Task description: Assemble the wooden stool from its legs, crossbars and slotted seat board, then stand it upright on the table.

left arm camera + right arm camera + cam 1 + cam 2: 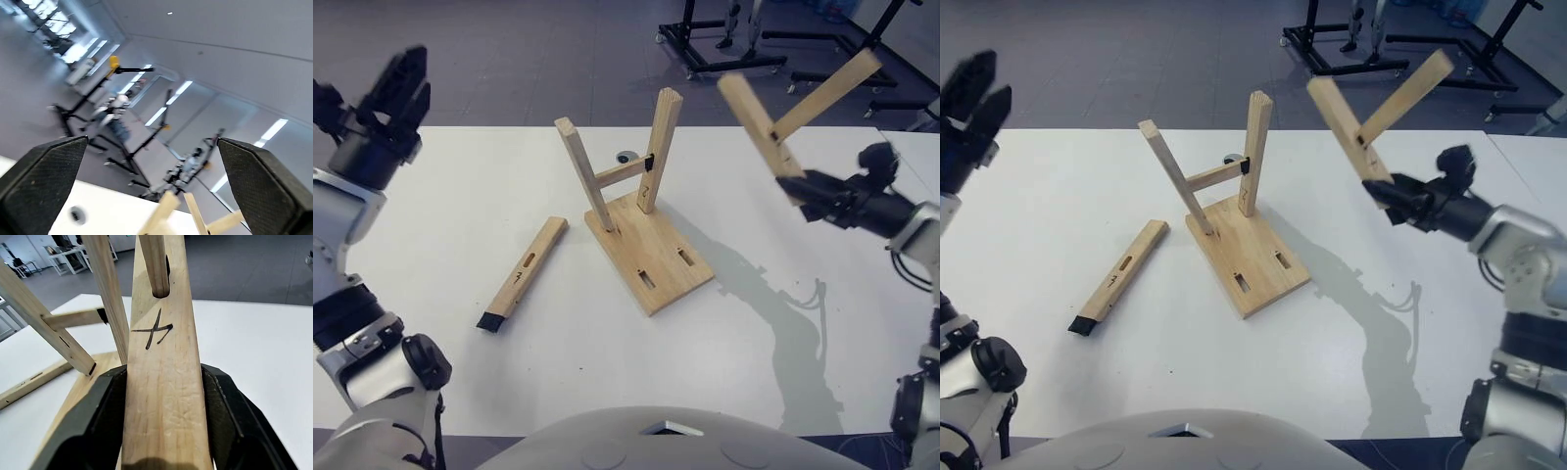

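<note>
The slotted seat board (658,262) lies flat on the white table (450,206). Two legs (585,174) (659,149) stand in it, joined by a short crossbar (621,173); two slots nearer me are empty. A loose leg (524,272) with a dark end lies left of the board. At the right, high above the table, my right gripper (808,191) is shut on another leg (164,382) marked with an X, with a crossbar (827,93) plugged into it. My left gripper (396,83) is raised at the far left, open and empty, its pads (44,181) wide apart.
A small dark round object (626,157) lies on the table just behind the standing legs. Black metal stands (734,49) are on the floor beyond the far edge. Bare tabletop stretches to the front and to the right of the board.
</note>
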Available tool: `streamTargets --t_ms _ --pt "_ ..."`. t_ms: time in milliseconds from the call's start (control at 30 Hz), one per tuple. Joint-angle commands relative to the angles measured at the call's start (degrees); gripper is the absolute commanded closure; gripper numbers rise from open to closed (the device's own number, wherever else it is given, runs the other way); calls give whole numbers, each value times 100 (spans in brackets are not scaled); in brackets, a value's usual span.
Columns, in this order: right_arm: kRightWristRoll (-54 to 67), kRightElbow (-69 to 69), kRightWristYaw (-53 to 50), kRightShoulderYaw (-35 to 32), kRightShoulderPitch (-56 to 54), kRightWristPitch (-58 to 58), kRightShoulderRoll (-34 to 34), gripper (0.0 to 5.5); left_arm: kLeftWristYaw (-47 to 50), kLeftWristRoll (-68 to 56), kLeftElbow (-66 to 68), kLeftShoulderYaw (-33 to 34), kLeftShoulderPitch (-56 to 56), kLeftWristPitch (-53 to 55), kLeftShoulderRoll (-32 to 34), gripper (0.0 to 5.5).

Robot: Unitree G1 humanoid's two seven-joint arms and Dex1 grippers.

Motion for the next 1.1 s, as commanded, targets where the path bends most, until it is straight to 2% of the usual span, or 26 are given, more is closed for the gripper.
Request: streamTargets --t_ms 33,100,200,400,567,733,1100 --pt "754 424 599 -477 -745 396 -544 343 -304 -812 -167 -201 -287 327 365 68" --pt "1079 565 759 -632 -981 595 -685 343 -347 -1154 -170 -452 -483 369 400 68" --pt "1517 200 883 -514 -1155 878 -644 343 -214 -1587 -262 -945 -842 318 241 68" --pt "2403 -522 546 19 -1468 1312 82 343 84 -2184 -420 -1912 -1135 152 -255 68" --pt "2527 -588 380 483 -1619 1226 579 343 231 -2528 -233 -2430 -1421 30 -579 68" --pt "2732 -659 62 662 -1752 1219 1073 343 326 -2447 -88 -2682 -1641 -145 -792 68" --pt "3183 -1170 -751 965 -1605 1314 1598 343 256 -1897 -462 -3090 -1541 -334 -1248 68"
